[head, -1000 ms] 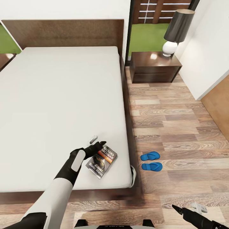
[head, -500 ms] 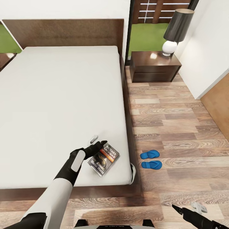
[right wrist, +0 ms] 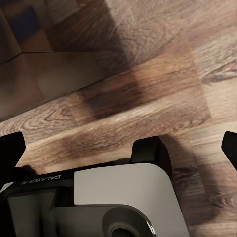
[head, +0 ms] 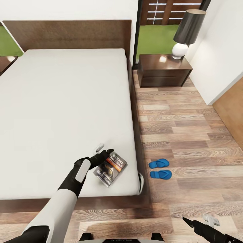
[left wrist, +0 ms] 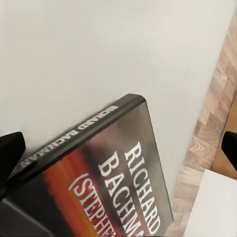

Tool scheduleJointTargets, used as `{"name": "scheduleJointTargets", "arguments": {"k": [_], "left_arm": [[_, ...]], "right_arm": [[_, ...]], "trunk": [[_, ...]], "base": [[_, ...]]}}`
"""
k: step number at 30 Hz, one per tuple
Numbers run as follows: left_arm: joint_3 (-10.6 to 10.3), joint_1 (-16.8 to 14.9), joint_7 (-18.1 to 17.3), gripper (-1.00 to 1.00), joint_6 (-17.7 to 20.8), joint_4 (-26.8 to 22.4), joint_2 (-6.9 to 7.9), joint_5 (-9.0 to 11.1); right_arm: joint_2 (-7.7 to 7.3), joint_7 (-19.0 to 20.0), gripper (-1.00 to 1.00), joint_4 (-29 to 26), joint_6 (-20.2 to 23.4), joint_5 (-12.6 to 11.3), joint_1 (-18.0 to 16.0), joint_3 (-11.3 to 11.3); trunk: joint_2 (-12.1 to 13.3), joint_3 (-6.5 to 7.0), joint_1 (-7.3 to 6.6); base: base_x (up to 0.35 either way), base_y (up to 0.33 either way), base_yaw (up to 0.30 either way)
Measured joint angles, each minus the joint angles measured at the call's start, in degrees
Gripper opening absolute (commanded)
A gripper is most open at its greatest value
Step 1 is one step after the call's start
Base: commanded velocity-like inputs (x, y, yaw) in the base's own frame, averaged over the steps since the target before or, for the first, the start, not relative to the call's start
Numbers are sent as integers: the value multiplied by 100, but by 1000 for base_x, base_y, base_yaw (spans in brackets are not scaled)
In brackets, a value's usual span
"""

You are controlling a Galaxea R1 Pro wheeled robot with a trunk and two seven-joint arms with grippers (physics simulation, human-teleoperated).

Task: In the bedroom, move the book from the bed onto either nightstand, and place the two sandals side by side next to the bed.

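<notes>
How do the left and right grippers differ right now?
The left gripper is over the bed, its fingers either side of the book; the right gripper hangs low over the floor with nothing between its fingers. The left arm is stretched forward; the right shows just at the head view's bottom corner. Both grippers look open, fingers apart.

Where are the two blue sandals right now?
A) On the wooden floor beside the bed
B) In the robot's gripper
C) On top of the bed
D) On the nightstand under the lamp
A: the two sandals lie next to each other on the wooden floor, just off the bed on its right side, near the foot corner.
</notes>
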Motion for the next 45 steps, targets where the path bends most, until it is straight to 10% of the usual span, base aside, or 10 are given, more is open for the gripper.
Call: {"name": "scheduleJointTargets", "arguments": {"k": [45], "left_arm": [[2, 0, 0, 100, 0, 0, 0, -1]], "right_arm": [[6, 26, 100, -18, -8, 0, 0, -3]], "trunk": [[0, 0, -2]], "base": [[-33, -2, 0]]}}
